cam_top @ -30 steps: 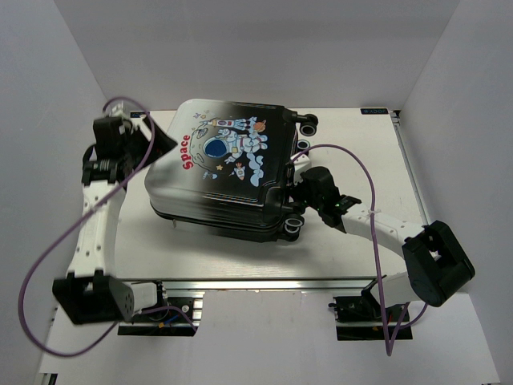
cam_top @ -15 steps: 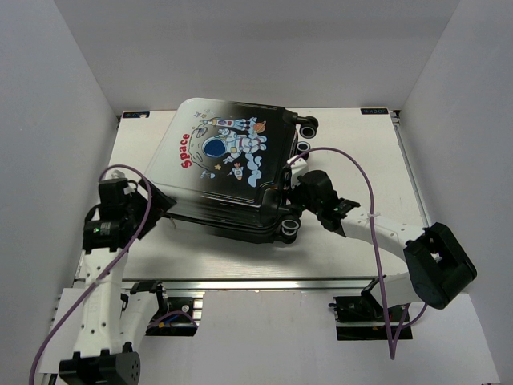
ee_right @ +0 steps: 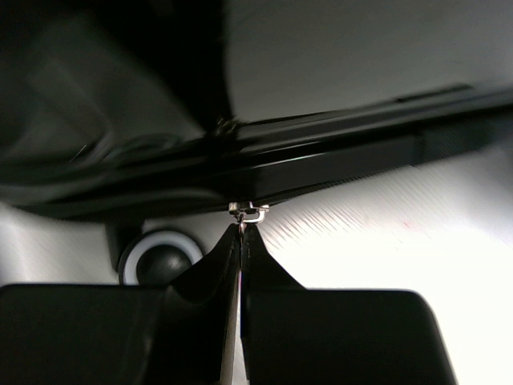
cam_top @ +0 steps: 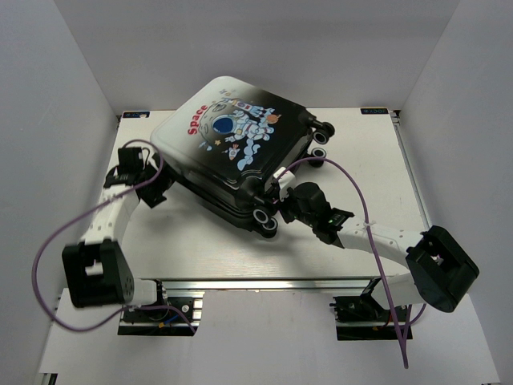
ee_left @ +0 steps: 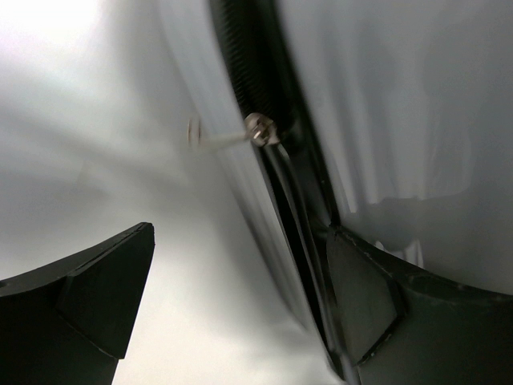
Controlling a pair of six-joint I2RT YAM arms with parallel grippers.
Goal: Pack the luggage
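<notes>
One suitcase [cam_top: 240,152] lies closed, askew on the table [cam_top: 361,160]. Step in hand, by my judgement: zipping. The right gripper [ee_right: 240,234] has its jaws pressed together, pinching one zip pull [ee_right: 247,212] at the seam. The left gripper [ee_left: 240,241] stands spread wide beside a second pull [ee_left: 240,132]. The next move calls for a steady draw along the seam.

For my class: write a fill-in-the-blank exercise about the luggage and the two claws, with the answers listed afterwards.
The red word printed on the luggage reads ____.
The left claw, at the luggage's side, is ____.
The right claw, with its tips at the zip pull, is ____.
Answers: Space; open; shut.
</notes>
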